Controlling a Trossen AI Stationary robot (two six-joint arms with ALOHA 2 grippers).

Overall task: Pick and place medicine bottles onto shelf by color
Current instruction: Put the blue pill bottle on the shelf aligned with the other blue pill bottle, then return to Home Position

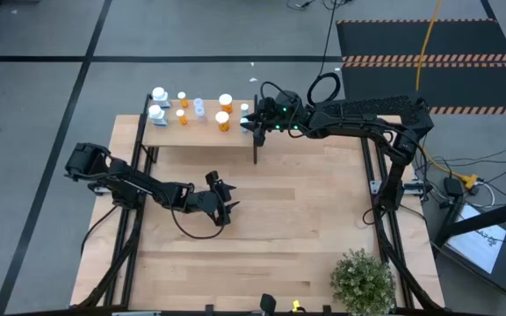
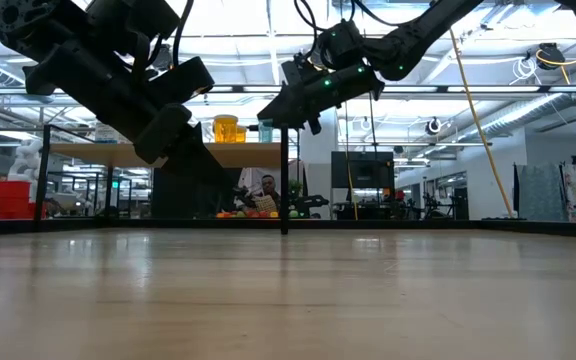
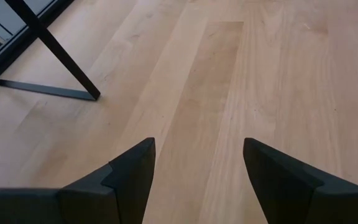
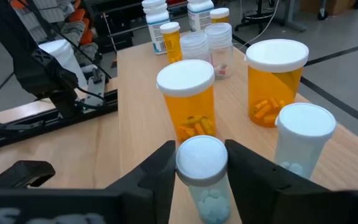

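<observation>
Medicine bottles stood grouped on the shelf, a small raised wood board on a black frame at the far side of the desk. In the high view, white bottles occupied the end farthest from the right arm, two pale clear bottles stood near the middle, and orange bottles stood nearer the right arm.

The right hand was at the shelf's end by the black upright panel. Its fingers were clamped on a pale clear bottle with a white cap, with white tablets visible inside. Just beyond this bottle stood an orange bottle with a white cap, a second, larger orange bottle to one side, and another pale clear bottle near the shelf's edge. Whether the held bottle rested on the board could not be determined.

The left hand was above the bare desk, well apart from the shelf, fingers apart and holding nothing. A green potted plant stood at the near edge of the desk.
</observation>
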